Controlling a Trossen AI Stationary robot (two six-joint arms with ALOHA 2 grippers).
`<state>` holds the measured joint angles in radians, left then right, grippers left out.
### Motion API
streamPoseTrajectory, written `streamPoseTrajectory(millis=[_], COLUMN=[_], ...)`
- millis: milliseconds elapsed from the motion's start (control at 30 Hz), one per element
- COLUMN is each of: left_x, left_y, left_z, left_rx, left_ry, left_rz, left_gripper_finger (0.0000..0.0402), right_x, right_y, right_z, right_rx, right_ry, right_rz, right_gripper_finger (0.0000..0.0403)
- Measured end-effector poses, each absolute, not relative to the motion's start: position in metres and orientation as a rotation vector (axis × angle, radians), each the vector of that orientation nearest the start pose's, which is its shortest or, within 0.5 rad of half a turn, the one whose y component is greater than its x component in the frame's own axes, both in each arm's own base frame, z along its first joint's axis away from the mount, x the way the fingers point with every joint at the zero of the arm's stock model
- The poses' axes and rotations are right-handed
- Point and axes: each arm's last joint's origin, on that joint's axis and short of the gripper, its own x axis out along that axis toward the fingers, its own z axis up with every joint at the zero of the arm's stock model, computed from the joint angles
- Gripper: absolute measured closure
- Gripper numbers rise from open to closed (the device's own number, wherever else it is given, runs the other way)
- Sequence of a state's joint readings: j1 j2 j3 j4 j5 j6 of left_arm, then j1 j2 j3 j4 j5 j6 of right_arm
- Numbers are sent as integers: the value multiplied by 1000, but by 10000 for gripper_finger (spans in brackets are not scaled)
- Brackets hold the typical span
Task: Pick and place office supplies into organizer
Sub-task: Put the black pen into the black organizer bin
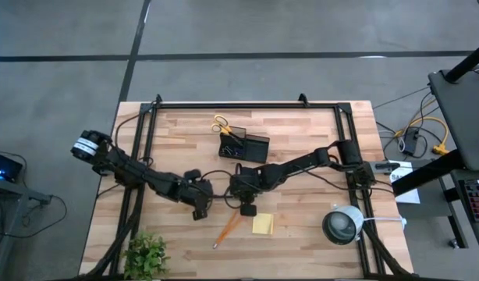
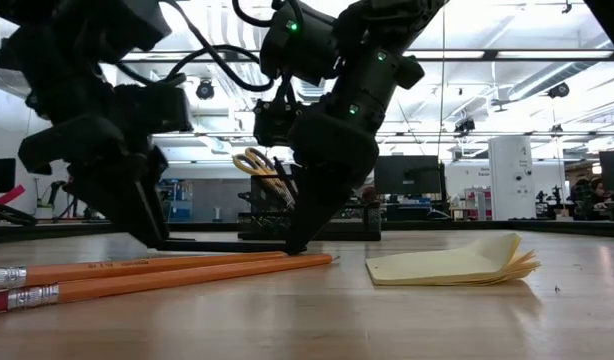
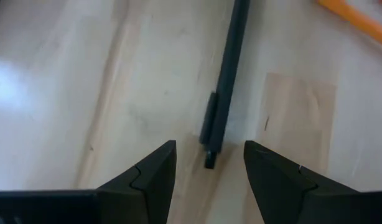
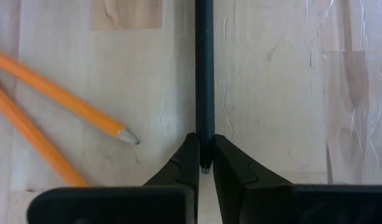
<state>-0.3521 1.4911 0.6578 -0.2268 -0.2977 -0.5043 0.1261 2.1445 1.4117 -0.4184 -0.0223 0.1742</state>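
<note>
I had the right pincer [image 4: 204,163] low on the bench [image 1: 302,125], fingers pinched on one end of the dark pen [image 4: 204,74] beside the orange pencils [image 4: 48,106]. The left pincer [image 3: 209,171] stood spread over the pen's other end, ready to steady it for the organizer [image 1: 245,146].

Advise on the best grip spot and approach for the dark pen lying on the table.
Take the dark pen near its end, from above, fingers straddling the barrel crosswise: it lies flat and is thin and straight. The right gripper is already shut on one end that way; the left gripper hangs open over the other end, by the clip.
</note>
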Motion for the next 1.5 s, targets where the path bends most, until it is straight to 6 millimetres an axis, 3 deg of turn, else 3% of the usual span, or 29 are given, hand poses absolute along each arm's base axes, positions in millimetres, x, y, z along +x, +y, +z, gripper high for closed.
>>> streamPoseTrajectory(millis=[433,733,867,1100,1333,1500], left_x=[247,252,253,253,252,251], left_y=[-74,-62,-60,-57,-54,-48], left_z=[139,134,134,131,141,165], left_rx=[-85,-96,-76,-31,33,199], left_ry=[1023,1041,1041,1061,1117,1178], left_rz=[33,50,48,-4,9,92], left_gripper_finger=[228,232,266,379,379,379], right_x=[423,424,425,430,433,426], right_y=[54,54,55,55,55,55], right_z=[116,116,116,122,131,151], right_rx=[76,60,57,59,65,133], right_ry=[1119,1110,1094,1077,1066,1098], right_rz=[41,58,64,66,62,14], right_gripper_finger=[389,390,390,390,341,305])
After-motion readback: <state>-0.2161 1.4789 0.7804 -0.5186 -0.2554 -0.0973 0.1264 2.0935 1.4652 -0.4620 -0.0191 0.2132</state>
